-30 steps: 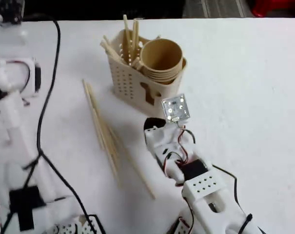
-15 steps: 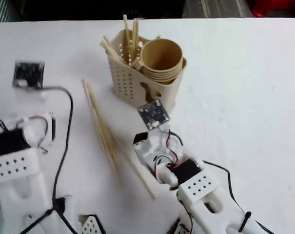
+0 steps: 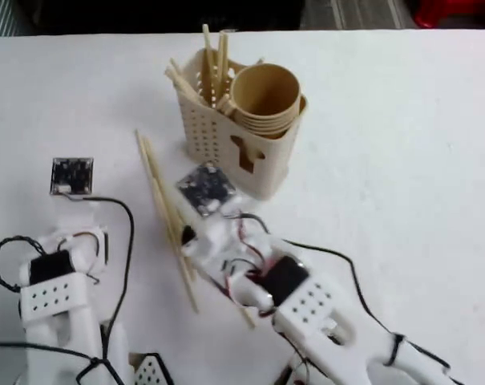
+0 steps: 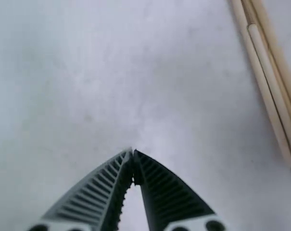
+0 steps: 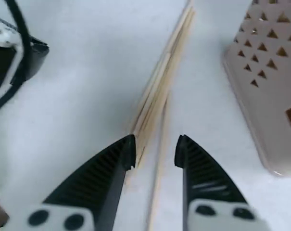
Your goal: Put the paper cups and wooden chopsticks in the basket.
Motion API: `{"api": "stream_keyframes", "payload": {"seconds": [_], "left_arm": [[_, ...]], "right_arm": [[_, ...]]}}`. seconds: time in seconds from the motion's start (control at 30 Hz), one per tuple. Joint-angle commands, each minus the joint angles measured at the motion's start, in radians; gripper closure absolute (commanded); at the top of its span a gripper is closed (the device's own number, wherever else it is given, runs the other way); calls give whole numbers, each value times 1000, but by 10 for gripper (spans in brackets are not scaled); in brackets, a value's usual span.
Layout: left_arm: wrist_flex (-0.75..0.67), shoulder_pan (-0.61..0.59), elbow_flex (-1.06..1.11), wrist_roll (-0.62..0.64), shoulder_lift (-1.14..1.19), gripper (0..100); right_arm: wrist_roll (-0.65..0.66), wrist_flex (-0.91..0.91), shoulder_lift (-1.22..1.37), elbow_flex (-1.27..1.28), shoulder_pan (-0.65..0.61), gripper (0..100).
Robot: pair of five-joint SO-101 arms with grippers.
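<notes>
The beige perforated basket (image 3: 226,136) stands at the back middle of the table, holding stacked paper cups (image 3: 266,96) and several upright wooden chopsticks (image 3: 212,60). Several loose chopsticks (image 3: 166,208) lie on the table left of the basket. My right gripper (image 5: 155,147) is open low over them, with a single chopstick (image 5: 159,139) between its fingers and the bundle (image 5: 157,91) just beside one fingertip. The basket wall (image 5: 268,82) is close beside it. My left gripper (image 4: 133,154) is shut with nothing in it over bare table, the loose chopsticks (image 4: 265,77) off to its side.
The left arm (image 3: 58,293) stands at the front left with black cables (image 3: 122,241) looping round it. The right arm's body (image 3: 306,313) lies across the front middle. The white table (image 3: 402,160) is open to the right of the basket.
The right arm has swung left from in front of the basket to over the loose chopsticks. The left arm has shifted right and toward the front of the table.
</notes>
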Motion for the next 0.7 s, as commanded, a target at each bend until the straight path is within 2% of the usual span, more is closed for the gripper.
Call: {"api": "stream_keyframes", "payload": {"seconds": [0.0, 0.13, 0.37, 0.67], "left_arm": [[-66, -36, 25, -11, -28, 976], [-89, -108, 23, -8, -28, 976], [-89, -110, 25, -8, -27, 976], [-89, -110, 26, -8, -28, 976]], "right_arm": [[6, 4, 197, -161, -16, 848], [5, 4, 463, -327, -16, 848], [11, 5, 834, -582, -13, 847], [11, 12, 1044, -704, -12, 851]]}}
